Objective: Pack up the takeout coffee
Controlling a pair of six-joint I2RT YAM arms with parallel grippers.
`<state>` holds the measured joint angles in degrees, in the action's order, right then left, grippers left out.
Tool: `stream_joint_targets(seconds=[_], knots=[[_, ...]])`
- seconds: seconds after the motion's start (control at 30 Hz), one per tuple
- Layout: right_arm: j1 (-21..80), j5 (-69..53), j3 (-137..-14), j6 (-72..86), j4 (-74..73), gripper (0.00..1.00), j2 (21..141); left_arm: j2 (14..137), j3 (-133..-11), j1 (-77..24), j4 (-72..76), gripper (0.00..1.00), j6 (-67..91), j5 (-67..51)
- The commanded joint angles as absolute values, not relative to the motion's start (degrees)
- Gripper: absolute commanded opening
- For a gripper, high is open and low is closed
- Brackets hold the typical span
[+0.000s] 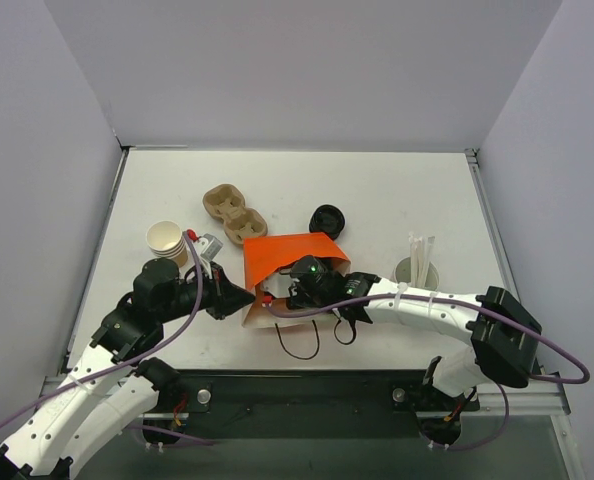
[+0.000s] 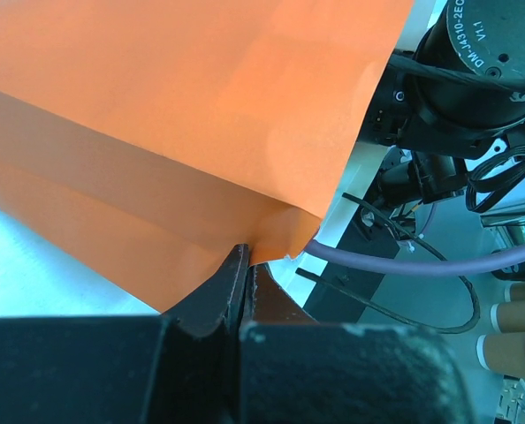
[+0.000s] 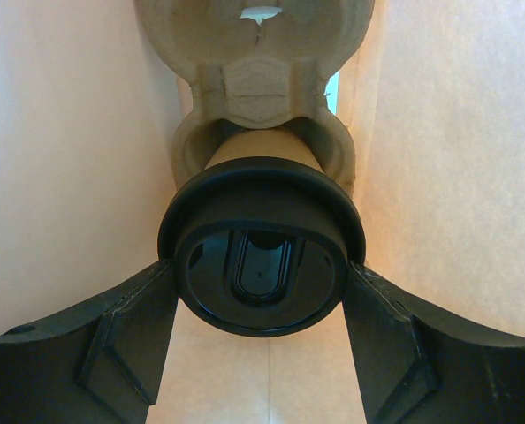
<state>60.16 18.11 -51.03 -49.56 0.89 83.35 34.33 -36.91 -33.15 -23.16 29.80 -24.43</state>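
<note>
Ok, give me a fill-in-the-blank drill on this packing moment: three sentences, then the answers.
1. The left hand pinches an edge of the paper bag, whose colour is ___.
2. The takeout coffee carries a lid whose colour is ___.
3. The fingers on either side of that lid, inside the bag, belong to the ___ hand.
Missing words: orange; black; right.
</note>
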Motion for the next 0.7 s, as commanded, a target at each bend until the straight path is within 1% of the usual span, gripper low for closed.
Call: stream_joint_targets(seconds=[0.0, 0.07, 0.37, 0.57, 0.6, 0.67], knots=[[58.5, 18.3, -49.4, -47.5, -0.3, 0.47, 85.2, 34.1, -39.6, -33.0, -23.2, 0.00, 30.7, -25.9], [58.4, 18.5, -49.3, -47.3, 1.3, 0.48, 85.3, 34.1, -39.6, -33.0, -23.4, 0.00, 30.7, -25.9], [57.6, 19.0, -49.6, -46.3, 2.5, 0.49, 86.7, 34.4, -39.6, -33.0, -23.2, 0.00, 31.0, -26.1], [57.5, 19.7, -49.8, -46.1, 3.4, 0.57, 87.4, 34.1, -39.8, -33.0, -23.6, 0.00, 31.1, -26.1], [57.5, 19.9, -49.9, -46.1, 3.6, 0.62, 87.4, 34.2, -39.8, -33.0, -23.7, 0.00, 31.1, -26.1], [57.5, 20.3, -50.3, -46.1, 3.8, 0.66, 87.3, 34.1, -39.9, -33.0, -23.7, 0.00, 31.2, -26.0]])
